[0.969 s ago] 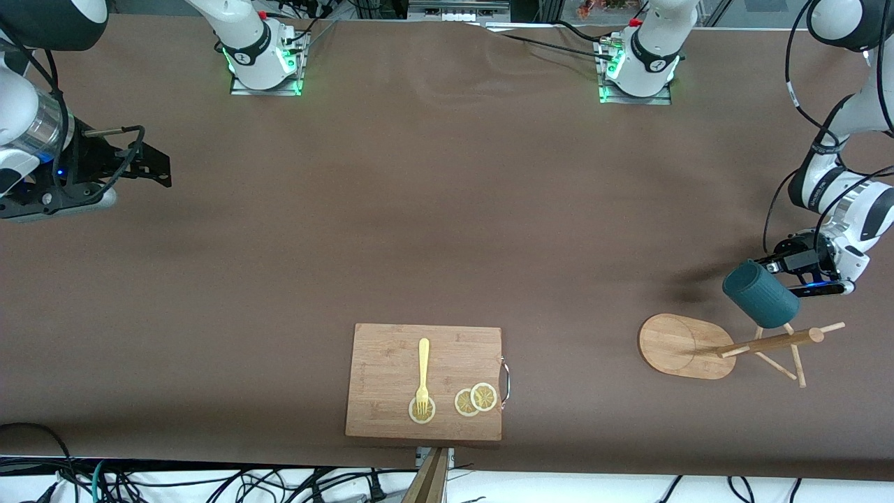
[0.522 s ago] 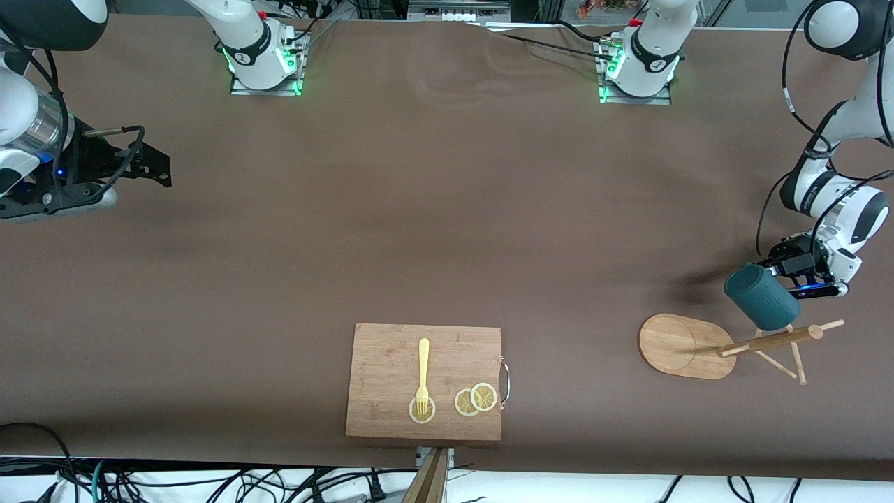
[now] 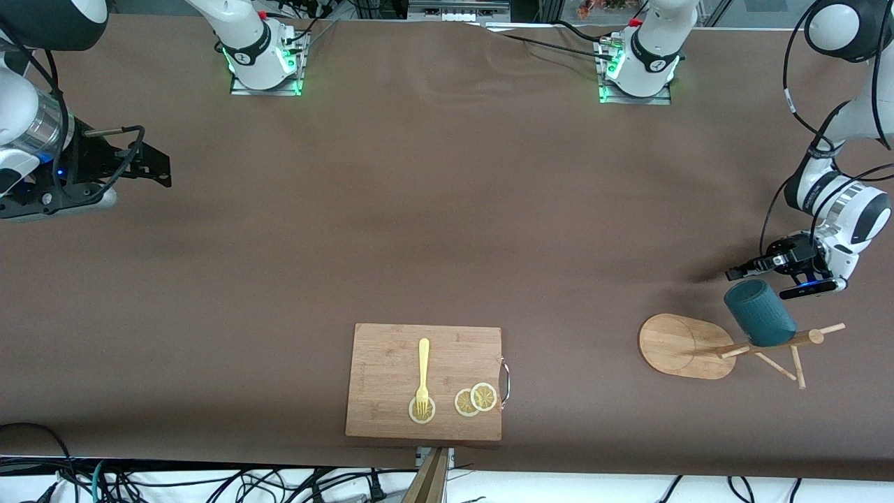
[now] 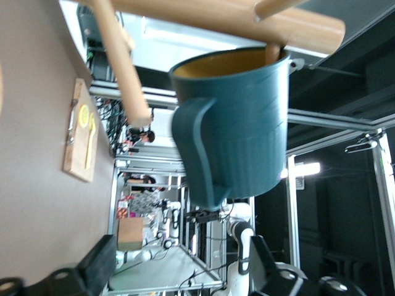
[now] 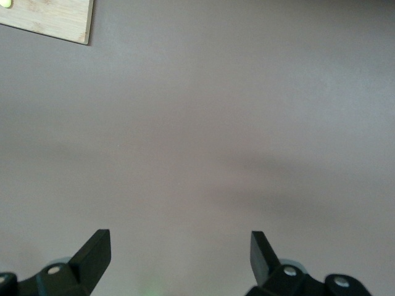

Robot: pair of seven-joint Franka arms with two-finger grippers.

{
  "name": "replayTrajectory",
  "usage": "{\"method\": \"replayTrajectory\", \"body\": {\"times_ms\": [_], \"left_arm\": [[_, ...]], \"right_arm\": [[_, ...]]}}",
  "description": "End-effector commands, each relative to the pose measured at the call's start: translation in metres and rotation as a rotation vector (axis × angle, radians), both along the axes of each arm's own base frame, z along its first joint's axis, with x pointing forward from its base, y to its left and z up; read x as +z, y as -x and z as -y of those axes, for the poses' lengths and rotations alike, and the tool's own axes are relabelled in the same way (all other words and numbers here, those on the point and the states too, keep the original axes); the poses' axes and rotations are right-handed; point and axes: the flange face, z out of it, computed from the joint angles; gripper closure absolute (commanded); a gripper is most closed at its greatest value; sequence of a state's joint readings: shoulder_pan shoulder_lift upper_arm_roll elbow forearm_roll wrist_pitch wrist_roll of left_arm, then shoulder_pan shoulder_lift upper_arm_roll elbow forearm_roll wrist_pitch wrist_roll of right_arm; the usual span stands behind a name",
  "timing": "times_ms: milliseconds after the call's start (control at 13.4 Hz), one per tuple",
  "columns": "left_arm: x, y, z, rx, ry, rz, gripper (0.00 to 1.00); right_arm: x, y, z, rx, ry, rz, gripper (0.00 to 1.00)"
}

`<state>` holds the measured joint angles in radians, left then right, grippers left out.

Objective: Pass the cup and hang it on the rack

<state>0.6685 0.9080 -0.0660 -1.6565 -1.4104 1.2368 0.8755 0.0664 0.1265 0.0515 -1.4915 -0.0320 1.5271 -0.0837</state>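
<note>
Cup (image 3: 759, 312) hangs on the rack (image 3: 681, 345), a peg poking into its ochre mouth in the left wrist view, handle (image 4: 196, 145) free at the side. The rack stands at the left arm's end of the table. Left gripper (image 3: 749, 268) is just beside the cup, over the table, jaws spread wide and holding nothing. Judging from this, passing and hanging look done; what is left is for that arm to draw clear without knocking the cup. Right gripper (image 3: 150, 166) waits over the right arm's end, jaws wide apart, empty. Board (image 3: 424, 381) with a fork (image 3: 422, 375) and 3 lemon slices (image 3: 475, 400) lies untouched. No readable writing or brand shows anywhere.
</note>
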Motion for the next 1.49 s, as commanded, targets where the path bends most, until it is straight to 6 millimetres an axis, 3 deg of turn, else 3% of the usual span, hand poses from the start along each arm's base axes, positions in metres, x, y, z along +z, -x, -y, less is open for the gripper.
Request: {"method": "replayTrajectory", "body": {"times_ms": [0, 298, 447, 597, 895, 1044, 1268, 1417], "left_arm": [[0.015, 0.019, -0.016, -0.106, -0.075, 0.012, 0.00], [0.024, 0.043, -0.016, -0.301, -0.139, -0.025, 0.00], [0.038, 0.041, -0.018, -0.427, -0.236, -0.077, 0.00], [0.069, 0.035, -0.015, -0.555, -0.361, -0.144, 0.00], [0.162, 0.013, 0.008, -0.665, -0.570, -0.312, 0.00], [0.213, -0.011, 0.029, -0.690, -0.725, -0.402, 0.00], [0.273, -0.034, 0.077, -0.744, -0.937, -0.422, 0.00], [0.315, -0.053, 0.126, -0.747, -1.150, -0.451, 0.00]], "right_arm": [[0.004, 0.004, 0.001, 0.009, -0.002, 0.012, 0.00], [0.003, 0.004, 0.001, 0.009, -0.002, 0.011, 0.00], [0.004, 0.004, 0.001, 0.009, -0.002, 0.012, 0.00], [0.004, 0.004, 0.002, 0.007, -0.002, 0.012, 0.00], [0.003, 0.004, 0.001, 0.009, -0.002, 0.011, 0.00], [0.004, 0.004, 0.001, 0.009, -0.002, 0.012, 0.00], [0.003, 0.004, 0.001, 0.009, -0.002, 0.011, 0.00], [0.003, 0.004, 0.001, 0.009, -0.002, 0.011, 0.00]]}}
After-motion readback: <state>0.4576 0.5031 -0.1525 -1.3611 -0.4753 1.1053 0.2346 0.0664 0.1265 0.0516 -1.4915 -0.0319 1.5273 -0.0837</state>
